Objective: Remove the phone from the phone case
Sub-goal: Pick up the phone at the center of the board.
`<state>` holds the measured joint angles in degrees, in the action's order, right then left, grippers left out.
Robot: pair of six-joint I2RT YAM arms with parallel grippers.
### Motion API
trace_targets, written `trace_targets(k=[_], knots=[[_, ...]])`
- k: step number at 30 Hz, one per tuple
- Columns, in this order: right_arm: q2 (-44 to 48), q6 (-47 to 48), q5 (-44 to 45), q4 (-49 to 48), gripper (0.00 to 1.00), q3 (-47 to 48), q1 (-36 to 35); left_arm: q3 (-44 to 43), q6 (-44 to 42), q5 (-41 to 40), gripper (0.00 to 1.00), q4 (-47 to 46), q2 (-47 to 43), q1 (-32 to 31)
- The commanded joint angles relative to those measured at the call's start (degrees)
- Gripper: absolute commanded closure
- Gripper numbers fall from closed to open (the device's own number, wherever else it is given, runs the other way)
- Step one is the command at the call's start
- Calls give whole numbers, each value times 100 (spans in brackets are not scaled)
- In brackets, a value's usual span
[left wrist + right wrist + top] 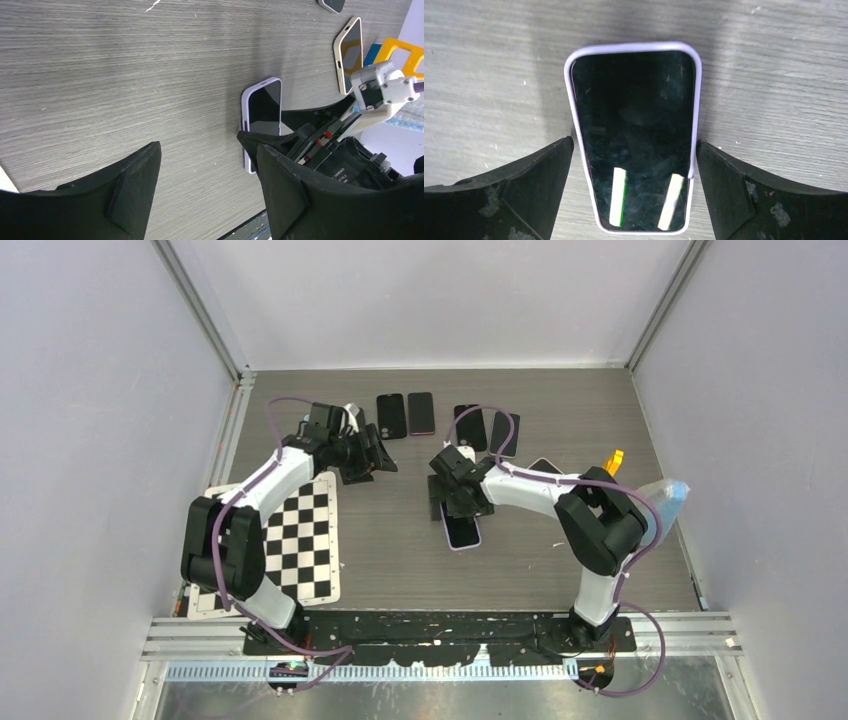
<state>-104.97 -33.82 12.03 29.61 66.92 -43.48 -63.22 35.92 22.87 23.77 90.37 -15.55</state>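
The phone lies screen up on the table, its dark glass framed by a lavender phone case. My right gripper is open and straddles the phone's middle, one finger on each long side with a thin gap at each. From above, the same phone pokes out below the right gripper. My left gripper hovers open and empty over bare table to the left. In its wrist view the left gripper faces the cased phone from a distance.
Several dark phones lie in a row at the back of the table. A beige-cased phone lies behind the right arm, near a yellow object and a plastic bag. A checkerboard sheet covers the left front.
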Motion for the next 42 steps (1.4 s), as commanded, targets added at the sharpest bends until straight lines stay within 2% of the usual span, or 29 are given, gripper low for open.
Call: trace_targets(k=[1, 6, 8, 10, 11, 12, 14, 16, 21, 28, 32, 42], knots=[[235, 291, -322, 84, 0, -238, -37, 77, -7, -81, 27, -108, -270, 43], [50, 392, 45, 414, 3, -247, -105, 151, 58, -81, 28, -172, -311, 50], [12, 370, 234, 429, 10, -263, -107, 205, 87, -117, 27, -255, -395, 51], [2, 366, 402, 369, 29, -281, -108, 248, 112, -211, 27, -348, -502, 52], [7, 365, 448, 357, 35, -268, -108, 261, 116, -247, 27, -380, -549, 52], [14, 366, 545, 334, 44, -259, -108, 260, 121, -263, 27, -408, -593, 52], [70, 380, 672, 248, 55, -235, -108, 264, 132, -261, 27, -453, -663, 45], [247, 429, 666, -31, 60, -273, -108, 262, 134, -206, 27, -502, -714, 52], [1141, 474, 380, -1025, 64, -459, -93, 223, 159, 59, 27, -573, -796, 49], [2143, 595, -855, -1988, 63, -280, -30, 215, 288, 1100, 28, -1116, -1102, 43], [2210, 548, -1402, -2203, 64, 42, -24, 199, 494, 1523, 28, -1520, -1287, 5], [2010, 369, -2012, -2483, 64, 584, -48, 242, 721, 1292, 27, -1959, -1575, -36]])
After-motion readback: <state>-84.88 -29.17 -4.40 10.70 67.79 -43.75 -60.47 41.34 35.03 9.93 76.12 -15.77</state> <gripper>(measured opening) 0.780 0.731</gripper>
